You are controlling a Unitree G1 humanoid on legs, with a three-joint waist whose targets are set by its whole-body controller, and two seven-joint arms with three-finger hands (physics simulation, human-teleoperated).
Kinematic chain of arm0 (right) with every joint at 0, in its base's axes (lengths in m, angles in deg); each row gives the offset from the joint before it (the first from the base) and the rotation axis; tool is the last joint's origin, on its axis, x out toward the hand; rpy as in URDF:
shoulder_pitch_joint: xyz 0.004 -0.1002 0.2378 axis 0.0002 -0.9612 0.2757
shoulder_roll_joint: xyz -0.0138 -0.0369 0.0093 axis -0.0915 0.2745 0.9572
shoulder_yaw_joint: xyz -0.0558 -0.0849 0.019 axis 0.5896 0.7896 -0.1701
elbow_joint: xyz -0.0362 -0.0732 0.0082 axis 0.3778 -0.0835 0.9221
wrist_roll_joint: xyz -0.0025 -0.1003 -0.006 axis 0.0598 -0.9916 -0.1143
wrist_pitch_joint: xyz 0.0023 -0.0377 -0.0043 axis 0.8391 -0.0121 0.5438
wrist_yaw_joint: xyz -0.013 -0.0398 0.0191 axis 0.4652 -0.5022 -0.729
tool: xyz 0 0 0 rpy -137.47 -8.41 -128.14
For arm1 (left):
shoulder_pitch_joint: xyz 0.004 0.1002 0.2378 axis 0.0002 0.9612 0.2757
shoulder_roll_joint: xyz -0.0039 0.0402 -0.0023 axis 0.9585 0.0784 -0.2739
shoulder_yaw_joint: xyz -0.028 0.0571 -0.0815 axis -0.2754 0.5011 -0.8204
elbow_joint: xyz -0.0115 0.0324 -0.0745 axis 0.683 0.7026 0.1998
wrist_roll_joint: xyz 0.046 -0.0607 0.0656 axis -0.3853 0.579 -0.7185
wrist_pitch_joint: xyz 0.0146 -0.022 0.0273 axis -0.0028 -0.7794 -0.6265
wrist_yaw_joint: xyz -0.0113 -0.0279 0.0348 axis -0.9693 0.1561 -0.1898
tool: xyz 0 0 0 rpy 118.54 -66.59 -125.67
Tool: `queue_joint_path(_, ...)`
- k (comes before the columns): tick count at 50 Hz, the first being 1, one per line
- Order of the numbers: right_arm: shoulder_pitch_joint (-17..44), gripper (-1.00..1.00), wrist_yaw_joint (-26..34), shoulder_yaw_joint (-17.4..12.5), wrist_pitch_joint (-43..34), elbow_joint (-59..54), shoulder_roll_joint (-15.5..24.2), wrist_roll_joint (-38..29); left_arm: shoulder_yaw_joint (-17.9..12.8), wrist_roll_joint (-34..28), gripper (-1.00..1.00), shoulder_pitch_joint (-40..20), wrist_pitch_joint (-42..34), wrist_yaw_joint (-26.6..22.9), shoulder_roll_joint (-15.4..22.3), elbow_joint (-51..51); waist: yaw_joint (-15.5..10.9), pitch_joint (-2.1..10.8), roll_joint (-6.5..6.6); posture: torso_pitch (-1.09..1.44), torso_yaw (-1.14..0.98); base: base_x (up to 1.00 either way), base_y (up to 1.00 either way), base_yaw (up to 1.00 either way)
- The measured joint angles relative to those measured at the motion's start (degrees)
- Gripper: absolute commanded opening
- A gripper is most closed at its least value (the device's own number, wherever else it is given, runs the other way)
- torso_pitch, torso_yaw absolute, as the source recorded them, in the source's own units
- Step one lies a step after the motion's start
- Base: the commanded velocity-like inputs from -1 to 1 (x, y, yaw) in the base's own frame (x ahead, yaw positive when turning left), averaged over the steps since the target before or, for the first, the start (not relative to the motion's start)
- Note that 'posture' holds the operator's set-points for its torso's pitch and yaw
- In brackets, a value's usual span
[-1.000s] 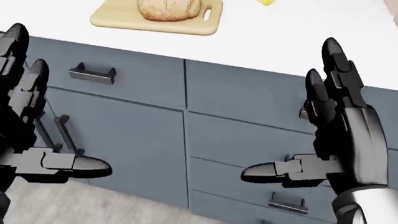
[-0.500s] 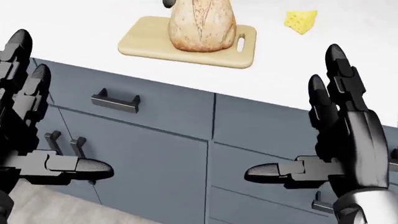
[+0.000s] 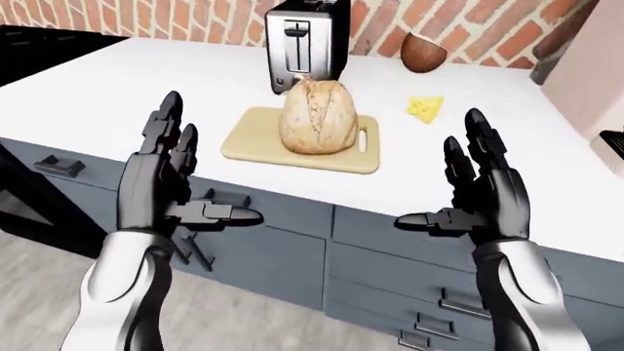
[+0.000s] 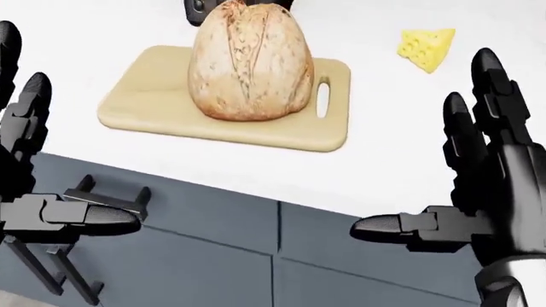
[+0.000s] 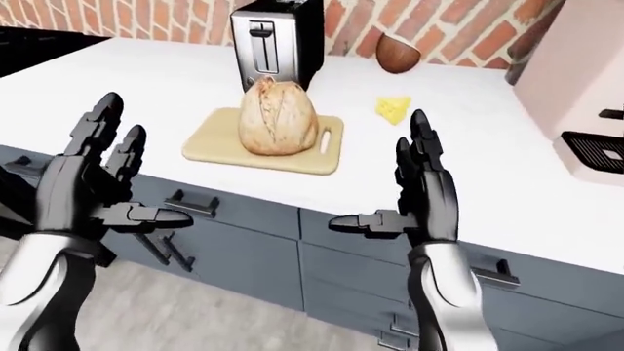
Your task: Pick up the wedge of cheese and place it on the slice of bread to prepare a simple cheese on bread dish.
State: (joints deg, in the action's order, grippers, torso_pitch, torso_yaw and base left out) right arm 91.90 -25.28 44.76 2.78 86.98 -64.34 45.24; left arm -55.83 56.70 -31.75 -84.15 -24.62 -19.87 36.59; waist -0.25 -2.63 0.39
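I have both hands up over the near edge of the counter, and neither holds anything. My left hand has its fingers spread and pointing up, thumb jutting toward the right; my right hand mirrors it, fingers up and splayed, thumb pointing left.

The cheese is a small yellow wedge lying on the white counter, far from me and slightly left of my right hand's fingertips in the head view. It is well apart from that hand, with bare counter between them. It sits to the right of the board, not touching it.

The bread shows as a rounded, crusty loaf resting on the board, about midway between my two hands and farther out than both. The board's handle slot faces right, toward the cheese.

Farther along the counter stands a toaster, just behind the bread in the left-eye view. A brown rounded object sits near the brick wall, beyond the cheese; I cannot tell what it is. Below the counter edge are grey drawers with dark handles.
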Motion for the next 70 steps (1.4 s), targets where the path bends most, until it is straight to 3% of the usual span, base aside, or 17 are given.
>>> queue_joint_path(5,0.79,1.00,-0.38,-0.37,-1.06,0.85,0.31,0.42,-0.72,0.70,1.00,-1.02,-1.52,0.95,0.97,0.30,-0.65,1.10,1.54,0.00,0.00,0.09,0.00,0.00)
queue_joint_path(8,1.03,1.00,-0.86,-1.27,-1.02,2.60,0.55,0.61,-0.50,1.37,1.00,-1.52,-0.47,0.86,1.28,-1.58,-0.38,1.16,0.17,0.00,0.00,0.11,0.00,0.00)
queue_joint_path(12,1.48,1.00,-1.16,-1.63,-0.89,3.09,0.92,1.05,-0.48,1.79,1.00,-1.83,0.06,0.88,1.36,-1.60,0.26,1.18,-3.59,0.00,0.00,0.18,0.00,0.00)
queue_joint_path(15,0.47,1.00,-1.49,-2.33,-1.62,1.76,0.94,1.04,0.57,2.20,1.00,-0.70,-1.05,0.67,0.83,-0.45,0.48,-0.05,-3.16,0.00,0.00,0.35,0.00,0.00)
queue_joint_path(22,0.77,1.00,-1.62,-2.36,-1.24,2.35,1.11,1.33,-0.41,2.47,1.00,-1.18,-0.95,0.94,1.18,-2.05,0.68,-0.16,0.60,0.00,0.00,0.36,0.00,0.00)
queue_joint_path(26,1.13,1.00,-1.63,-2.54,-1.13,2.49,1.14,1.69,-0.56,2.78,1.00,-1.13,-0.93,1.04,1.39,-2.58,0.87,0.22,4.12,0.00,0.00,0.35,0.00,0.00)
queue_joint_path(27,0.94,1.00,-1.60,-2.15,-1.23,2.43,0.75,1.86,-0.96,2.74,1.00,-0.83,-1.02,1.12,1.53,-2.33,0.47,0.00,3.55,0.00,0.00,0.35,0.00,0.00)
queue_joint_path(30,0.39,1.00,-1.40,-1.79,-2.32,3.15,0.93,2.50,-1.72,2.45,1.00,-0.30,-1.88,1.52,1.56,-1.85,0.26,0.14,3.68,0.00,0.00,0.03,0.00,0.00)
queue_joint_path(36,1.60,1.00,-2.11,-3.56,-2.84,5.32,1.68,3.38,-0.90,2.61,1.00,-0.89,-1.65,1.78,1.43,-2.55,0.00,-0.30,-1.84,0.00,0.00,0.00,0.00,0.00)
queue_joint_path(39,1.16,1.00,-2.55,-3.92,-3.23,4.47,1.64,3.58,-0.10,3.05,1.00,-0.42,-2.39,1.26,1.13,-1.13,0.23,0.14,-0.76,0.00,0.00,0.00,0.00,0.00)
queue_joint_path(46,2.42,1.00,-4.05,-5.04,-5.19,5.98,2.40,4.93,-1.83,3.53,1.00,-0.82,-1.85,1.11,1.80,-2.53,0.23,1.06,0.26,0.00,0.00,0.00,0.00,0.00)
queue_joint_path(55,8.54,1.00,-6.25,-8.43,-9.85,5.49,6.62,9.01,-2.36,4.12,1.00,-1.11,-2.32,1.50,2.49,-2.07,0.29,0.82,-0.14,0.00,0.00,0.00,0.00,0.00)
queue_joint_path(70,21.30,1.00,-7.96,-5.18,-11.79,-12.42,13.21,2.91,-2.08,3.72,1.00,-0.60,-1.69,1.27,2.26,-1.76,-0.73,0.27,-0.83,0.00,0.00,0.00,0.00,0.00)
